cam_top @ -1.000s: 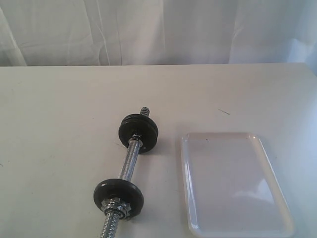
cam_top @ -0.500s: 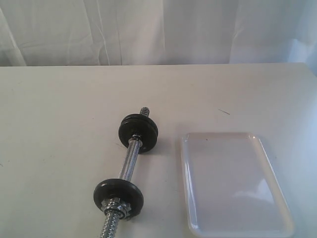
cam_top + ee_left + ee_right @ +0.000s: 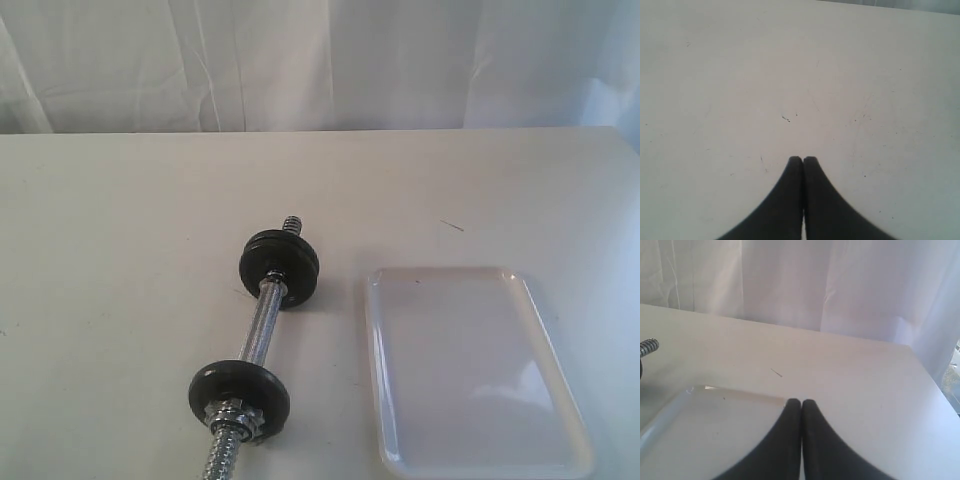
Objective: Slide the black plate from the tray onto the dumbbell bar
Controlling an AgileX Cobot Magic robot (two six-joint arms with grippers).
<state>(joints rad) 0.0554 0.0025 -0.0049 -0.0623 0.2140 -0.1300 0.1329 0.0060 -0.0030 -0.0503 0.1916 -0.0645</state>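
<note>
Tray (image 3: 470,370): it lay toward the near right corner of the surface (image 3: 120,220), long side running near to far, and held nothing; its glossy floor was bare in both the exterior and right wrist views.
Black plate (image 3: 283,262): none lay loose anywhere. It was probably one of the discs stacked at the far end of the dumbbell bar (image 3: 258,330); which one could not be told.
Bar position: just left of the tray and apart from it, slanting from the near edge toward the far edge.
Near end: a single disc (image 3: 238,393) backed by a silver nut (image 3: 240,415).
Far end: only bare thread (image 3: 292,224) showed beyond the discs; no nut was visible there.
Left end effector (image 3: 803,160): fingers pressed together, holding nothing, over bare surface.
Right end effector (image 3: 801,402): fingers pressed together, holding nothing, high up, on the near side of the tray's far rim.
Progress: judged complete or nearly so, as the tray was empty.
Risk, slipping: with no nut seen at the far end, a knock or tilt could let those discs slide off the thread.
Risk, rolling: the bar rested on round discs, so a sideways nudge could roll it against the tray.
Risk, wasted reach: a descent into the tray would find nothing to grip.
</note>
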